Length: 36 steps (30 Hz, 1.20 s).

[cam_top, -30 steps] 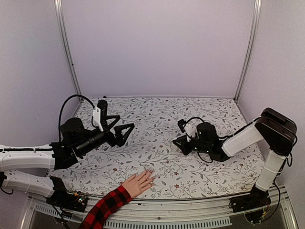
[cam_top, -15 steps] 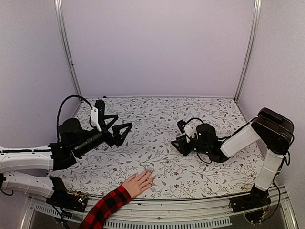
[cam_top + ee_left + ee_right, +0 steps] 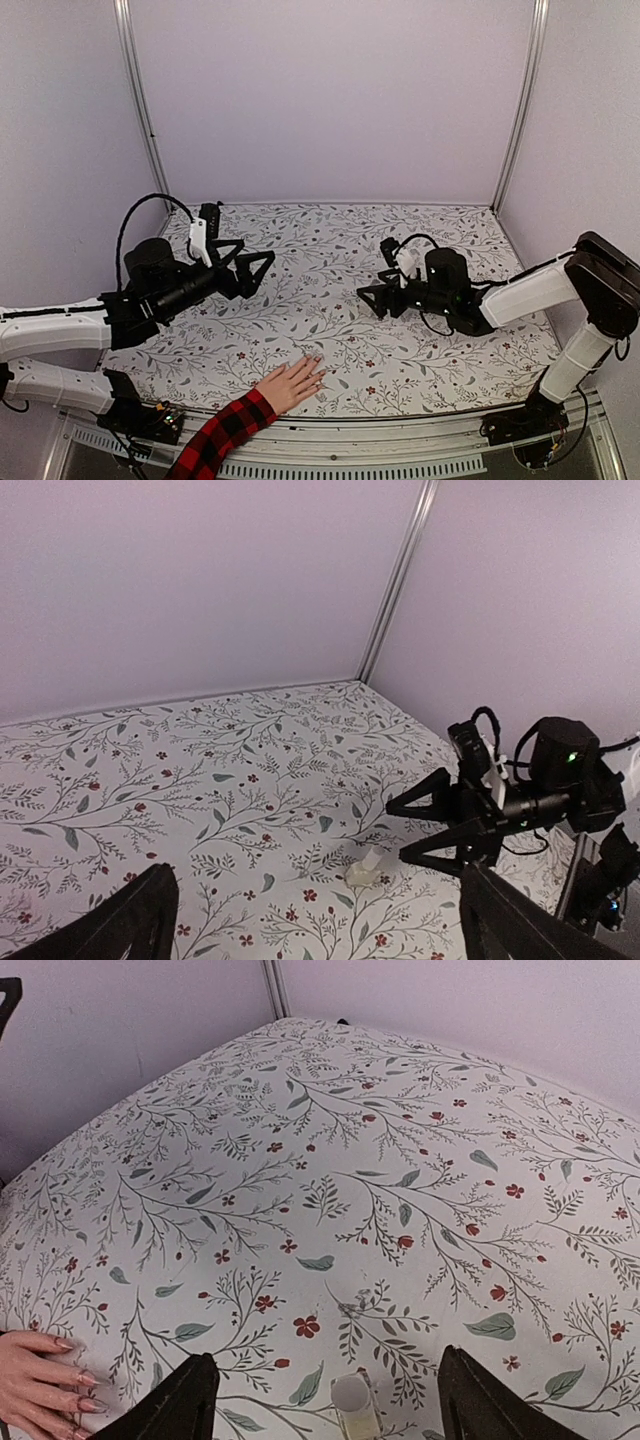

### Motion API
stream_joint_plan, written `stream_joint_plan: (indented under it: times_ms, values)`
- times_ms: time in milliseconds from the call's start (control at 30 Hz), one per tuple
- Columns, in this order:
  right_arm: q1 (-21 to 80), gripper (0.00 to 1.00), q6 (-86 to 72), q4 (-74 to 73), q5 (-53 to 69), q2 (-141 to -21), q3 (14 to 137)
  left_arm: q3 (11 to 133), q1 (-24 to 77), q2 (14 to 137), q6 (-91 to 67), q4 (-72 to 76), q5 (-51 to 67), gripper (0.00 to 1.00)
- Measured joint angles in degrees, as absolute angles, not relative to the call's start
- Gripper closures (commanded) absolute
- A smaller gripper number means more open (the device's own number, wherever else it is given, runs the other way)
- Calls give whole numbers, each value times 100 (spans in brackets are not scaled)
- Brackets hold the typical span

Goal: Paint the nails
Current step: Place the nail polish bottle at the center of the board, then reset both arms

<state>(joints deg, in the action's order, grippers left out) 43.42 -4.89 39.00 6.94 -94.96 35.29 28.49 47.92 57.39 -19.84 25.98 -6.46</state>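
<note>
Top external view is showing the black two-finger right tool [image 3: 372, 300] spreading wider than a second ago, gripping nothing; a small clear white-capped bottle [image 3: 352, 1407] is standing free just beside its tips. The left tool [image 3: 255, 257] is gaping wide, empty. Tiny glossy pale nails [image 3: 318, 363] are resting on the floral-printed table [image 3: 330, 235], at its near edge.

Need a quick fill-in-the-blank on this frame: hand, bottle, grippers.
1. The hand lies palm ____ on the table.
2. The small bottle stands ____ on the table, untouched.
3. The right gripper has its jaws ____, one finger on each side of the bottle.
4. The left gripper holds ____.

Missing words: down; upright; open; nothing
</note>
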Motion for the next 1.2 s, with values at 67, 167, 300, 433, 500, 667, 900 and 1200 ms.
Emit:
stream_joint_plan:
  times_ms: [67,167,300,433,500,667,900,1200]
  values:
    - [4340,1,-534,3682,742,-9196,3577,3039,4674,5846,-2067,2403,-607,0]
    - [4289,1,-585,3347,801,-8713,3623,3404,4440,6090,-2180,2069,-484,0]
    - [3962,1,-882,2845,851,-7972,3629,3835,4110,6423,-2305,1634,-311,0]
    - [3540,1,-1194,2233,777,-7290,3636,4176,3765,6713,-2440,1192,-198,0]
    - [3404,1,-1297,1898,690,-6956,3636,4316,3555,6869,-2521,980,-108,0]
    - [3052,1,-1472,1369,563,-6123,3457,4456,3218,7328,-2685,716,8,0]
    - [2353,1,-1811,934,517,-5332,2663,4193,3181,7835,-2773,768,152,0]
    - [2318,1,-2165,711,414,-5183,1984,3852,3236,8309,-2777,1157,148,0]
